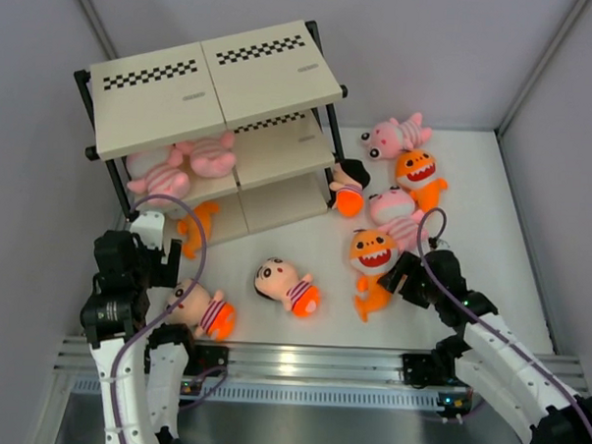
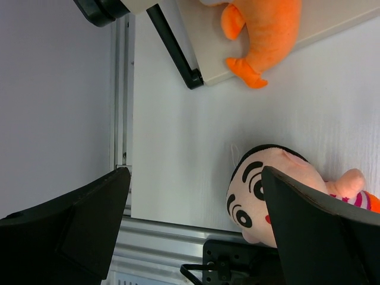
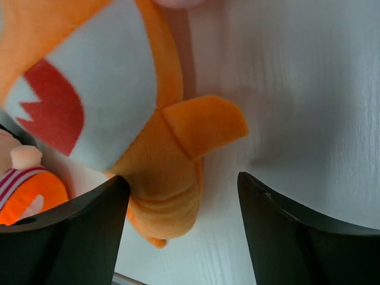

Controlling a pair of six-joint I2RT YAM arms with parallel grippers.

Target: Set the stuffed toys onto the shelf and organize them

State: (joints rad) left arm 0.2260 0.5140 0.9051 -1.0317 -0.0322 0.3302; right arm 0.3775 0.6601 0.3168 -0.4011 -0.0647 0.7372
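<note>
The shelf (image 1: 219, 81) stands at the back left, with two pink striped toys (image 1: 170, 172) on its middle board and an orange fish (image 1: 197, 228) on the lowest one. My left gripper (image 1: 147, 267) (image 2: 195, 178) hangs open in front of the shelf, well above a doll (image 1: 202, 308) that lies on the table. My right gripper (image 1: 407, 276) (image 3: 183, 184) is open and low over the table. The tail of an orange fish (image 1: 373, 265) (image 3: 166, 172) lies between its fingers, close to the left one.
A second doll (image 1: 288, 286) lies mid-table and a third (image 1: 348, 190) by the shelf's right leg. Two pink animals (image 1: 398, 136) (image 1: 399, 215) and another orange fish (image 1: 418, 173) lie at the right. Grey walls close in on both sides; a metal rail (image 1: 300, 360) runs along the near edge.
</note>
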